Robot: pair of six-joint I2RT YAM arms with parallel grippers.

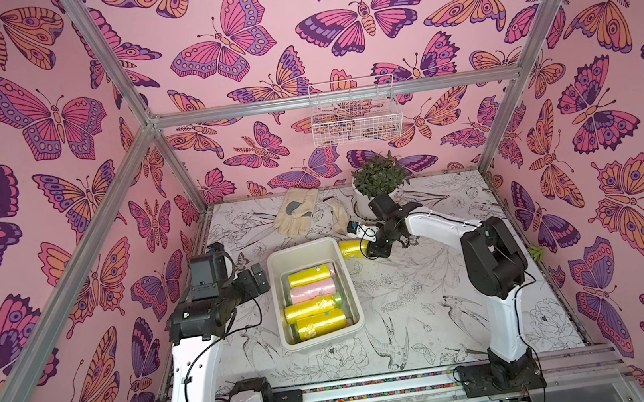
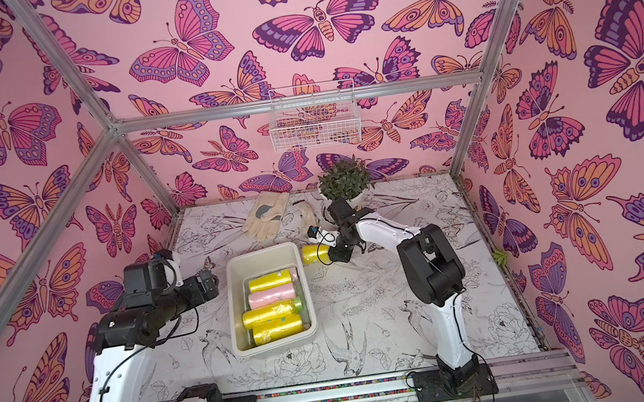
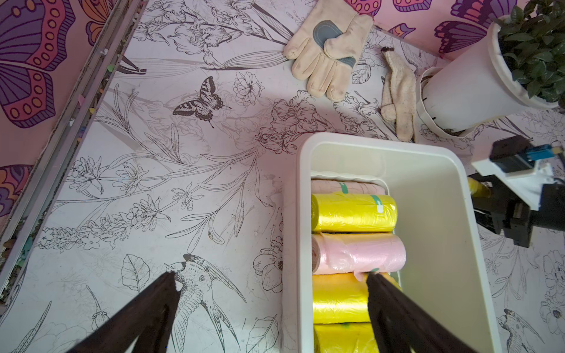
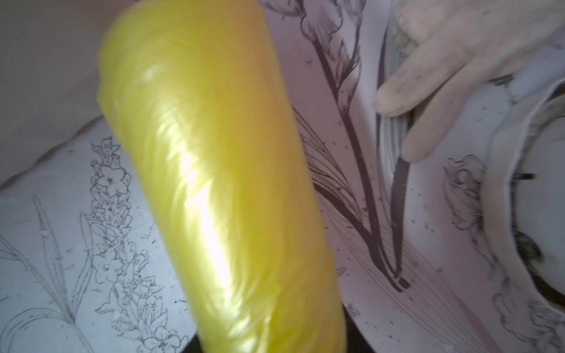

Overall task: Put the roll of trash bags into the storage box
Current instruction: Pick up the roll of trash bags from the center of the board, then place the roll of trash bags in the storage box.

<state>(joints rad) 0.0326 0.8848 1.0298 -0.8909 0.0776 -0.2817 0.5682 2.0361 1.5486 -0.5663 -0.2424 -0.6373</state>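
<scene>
Pink walls [image 1: 30,121] printed with butterflies stand on three sides of my bench [image 1: 427,293], whose top carries line drawings of flowers and birds. A white wire basket [image 1: 356,116] hangs on the back wall. Near the middle of the bench sits the storage box [image 1: 302,256], off-white plastic with rounded corners and a flared rim, its long side running away from me. At the back stands a white plant pot [image 1: 364,205] with a leafy green plant. Beside it lie a pale work glove [image 1: 296,211] with a grey patch and a smaller knit glove [image 1: 339,213].

Inside the box, yellow and pink rolls [image 1: 315,309] lie side by side across its width, filling it from the near end to the far end. Some bear a small green-and-white tab [image 3: 377,203], too small for me to read.

The roll of trash bags [image 1: 350,248] is outside the box, just beside its far right corner, between box and pot. It is a glossy, translucent yellow cylinder, its film wrinkled in fine lengthwise creases. My right claw [image 1: 370,248] is clamped on the end that points away from the box; whether the roll rests on the bench I cannot tell. My left claw [image 3: 270,276] is spread wide and holds nothing, hovering at the box's left side, one finger [image 3: 391,305] over the rolls, the other over the bench.
</scene>
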